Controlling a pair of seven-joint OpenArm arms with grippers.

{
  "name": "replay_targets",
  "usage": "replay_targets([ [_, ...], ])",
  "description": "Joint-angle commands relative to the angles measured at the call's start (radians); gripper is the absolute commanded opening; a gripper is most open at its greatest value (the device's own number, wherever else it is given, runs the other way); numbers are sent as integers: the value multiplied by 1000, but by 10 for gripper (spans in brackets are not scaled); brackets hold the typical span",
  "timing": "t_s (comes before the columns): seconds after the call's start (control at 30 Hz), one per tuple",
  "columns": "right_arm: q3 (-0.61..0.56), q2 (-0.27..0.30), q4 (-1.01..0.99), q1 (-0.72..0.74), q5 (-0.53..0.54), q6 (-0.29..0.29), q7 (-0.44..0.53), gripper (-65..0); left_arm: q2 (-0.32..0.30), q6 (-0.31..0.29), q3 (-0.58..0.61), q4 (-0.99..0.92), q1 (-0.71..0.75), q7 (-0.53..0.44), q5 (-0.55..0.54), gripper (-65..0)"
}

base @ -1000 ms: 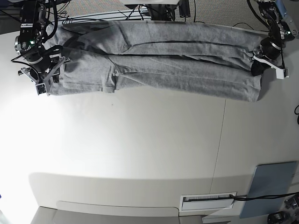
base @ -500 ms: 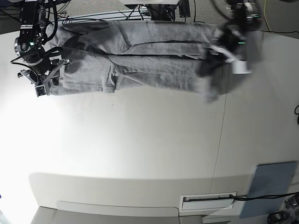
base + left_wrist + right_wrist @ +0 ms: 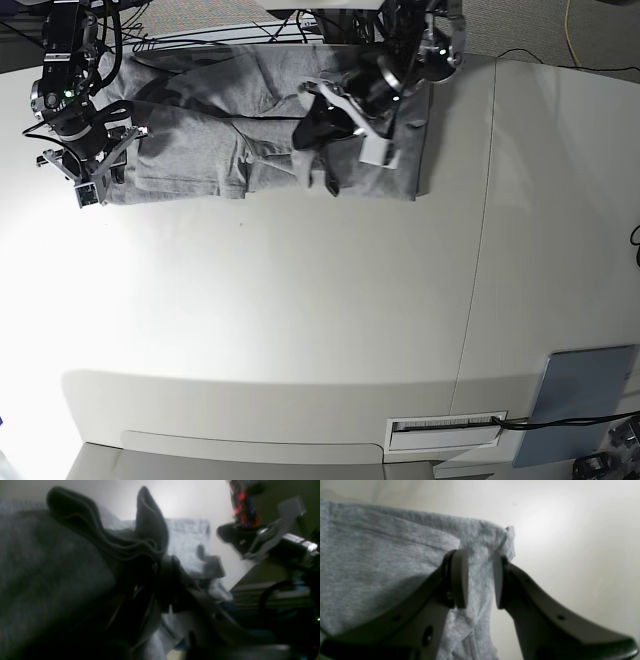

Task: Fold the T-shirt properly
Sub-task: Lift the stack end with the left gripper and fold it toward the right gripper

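The heather-grey T-shirt (image 3: 200, 150) lies as a long band along the table's far edge. My left gripper (image 3: 322, 128) is shut on a bunch of its cloth and holds that end lifted over the middle of the band. In the left wrist view the gripper (image 3: 160, 567) pinches several dark, stacked layers (image 3: 140, 540). My right gripper (image 3: 95, 175) stands at the band's left end. In the right wrist view its fingers (image 3: 460, 580) sit a little apart with a grey corner of the shirt (image 3: 395, 542) filling the gap of the gripper (image 3: 480, 580).
A flat blue-grey pad (image 3: 585, 400) lies at the near right corner. A white slotted plate (image 3: 445, 432) is beside it. A table seam (image 3: 478, 260) runs front to back. Cables (image 3: 250, 35) crowd the far edge.
My left gripper has carried the shirt's right end leftward, from the far right to above the middle, doubling the band over. My right gripper has stayed put.
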Motion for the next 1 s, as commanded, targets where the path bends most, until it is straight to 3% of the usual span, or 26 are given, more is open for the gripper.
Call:
replay_targets([
  [0.0, 8, 14, 16, 6, 0, -5, 22, -474, 17, -17, 21, 17, -12, -16, -6, -511],
  [0.07, 8, 14, 16, 6, 0, -5, 22, -474, 17, -17, 51, 17, -26, -16, 2, -382],
  [0.13, 8, 14, 16, 6, 0, -5, 22, -474, 17, -17, 85, 17, -42, -16, 1, -298],
  [0.3, 11, 15, 16, 6, 0, -5, 21, -473, 17, -100, 111, 19, -91, 11, -27, -293],
  [0.4, 11, 20, 16, 5, 5, -5, 21, -474, 10, -100, 110, 49, -111, 101, -36, -294],
  [0.5, 11, 23, 16, 5, 9, -5, 21, -473, -39, -101, 110, 117, -106, 135, -26, -294],
  [0.6, 11, 23, 16, 5, 9, -5, 14, -474, -98, -95, 110, 203, -87, 144, 89, -294],
  [0.77, 11, 23, 16, 6, 11, -5, 15, -474, -170, 68, 110, 241, -23, 142, 307, -294],
  [0.97, 11, 23, 16, 6, 11, -4, 16, -474, -216, 159, 110, 237, 46, 142, 326, -294],
])
